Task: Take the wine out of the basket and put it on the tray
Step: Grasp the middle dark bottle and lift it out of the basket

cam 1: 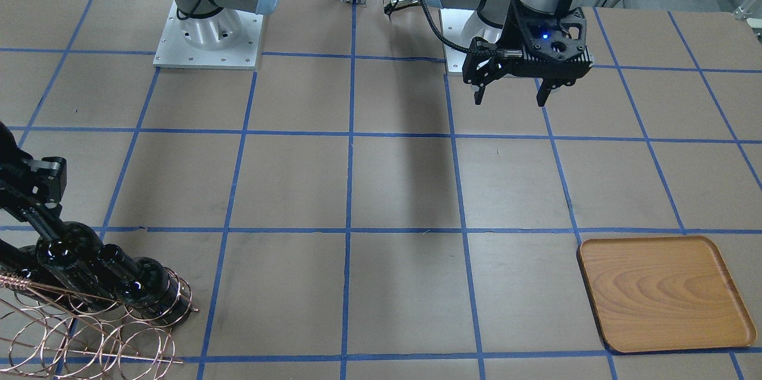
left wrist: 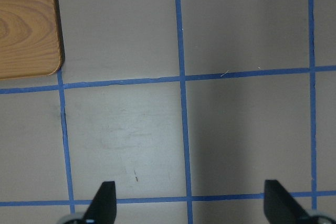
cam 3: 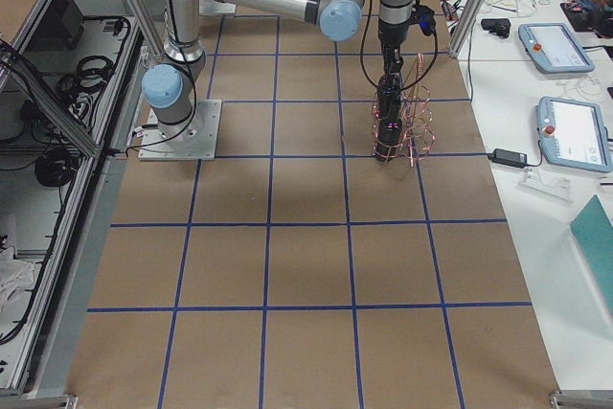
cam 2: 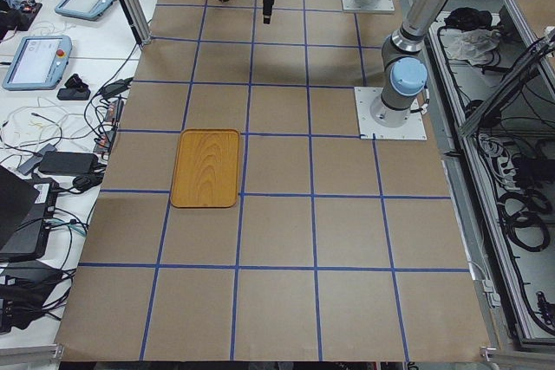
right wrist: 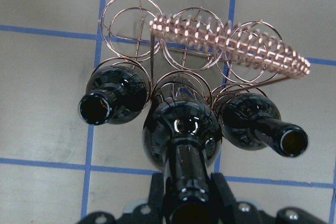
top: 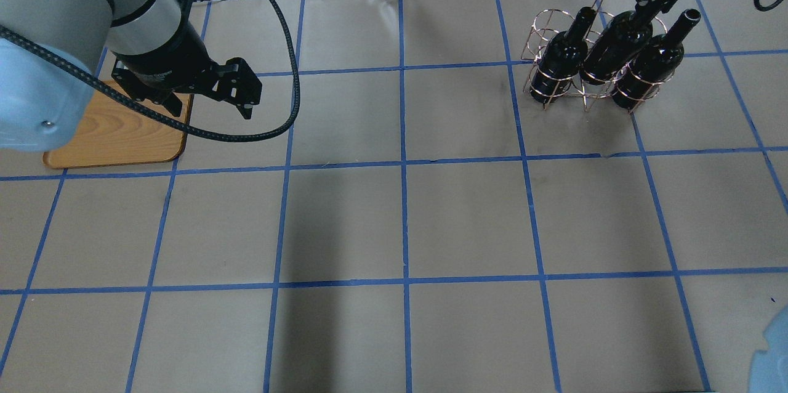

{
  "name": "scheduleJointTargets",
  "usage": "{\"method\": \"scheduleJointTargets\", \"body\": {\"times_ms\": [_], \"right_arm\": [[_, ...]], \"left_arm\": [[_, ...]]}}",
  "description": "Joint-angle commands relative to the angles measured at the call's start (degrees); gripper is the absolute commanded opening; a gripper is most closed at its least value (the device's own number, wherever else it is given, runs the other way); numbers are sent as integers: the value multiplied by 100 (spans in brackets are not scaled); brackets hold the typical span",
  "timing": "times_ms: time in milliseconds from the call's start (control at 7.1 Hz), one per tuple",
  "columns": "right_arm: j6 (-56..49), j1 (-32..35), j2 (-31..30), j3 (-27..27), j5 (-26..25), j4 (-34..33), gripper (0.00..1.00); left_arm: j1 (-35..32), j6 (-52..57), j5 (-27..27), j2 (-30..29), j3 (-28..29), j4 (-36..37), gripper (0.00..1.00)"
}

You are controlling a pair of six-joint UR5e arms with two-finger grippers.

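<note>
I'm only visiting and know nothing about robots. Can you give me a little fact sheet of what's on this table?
basket: copper wire rack, three dark wine bottles in it
middle bottle: neck clamped by the right gripper
other two bottles: standing in the basket, ungripped
tray: wooden, nothing on it
left gripper: open, empty, above bare table near the tray

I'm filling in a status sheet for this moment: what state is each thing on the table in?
left gripper: open, empty, above the table.
right gripper: shut on the middle bottle's neck.
middle bottle: being lifted out of the basket, gripped.
outer bottles: standing in their rings, uncorked, untouched.
basket: standing on the table, back rings empty.
tray: empty.
</note>
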Motion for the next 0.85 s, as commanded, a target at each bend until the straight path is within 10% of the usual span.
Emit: {"method": "scheduleJointTargets", "body": {"times_ms": [0, 704], "right_arm": [[-54, 4, -557, -95, -15, 692, 0], [-20, 214, -956, -323, 98, 1852, 0]], "left_arm": [[0, 2, 0, 0, 0, 0, 100], [0, 2, -9, 0, 0, 0, 100]]}}
